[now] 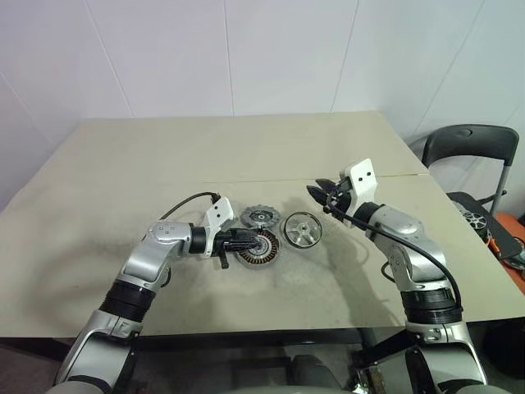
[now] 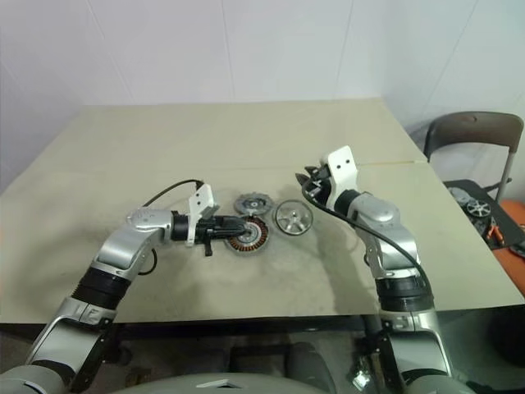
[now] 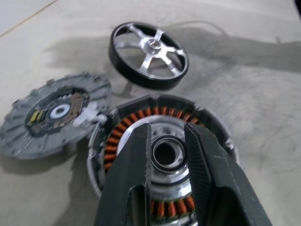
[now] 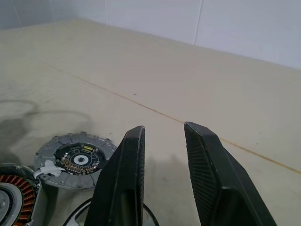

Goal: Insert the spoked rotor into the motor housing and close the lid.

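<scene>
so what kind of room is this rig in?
Probably a plain lab or workshop room set up for assembly tests: a bare beige table against white wall panels, a black office chair at the side, and loose motor parts laid out in the middle.

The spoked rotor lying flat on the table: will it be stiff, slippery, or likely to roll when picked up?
The spoked rotor looks like solid metal, so it is probably stiff and rather heavy. Its smooth black rim may slip when squeezed. Lying flat it should not roll; on edge it might.
</scene>
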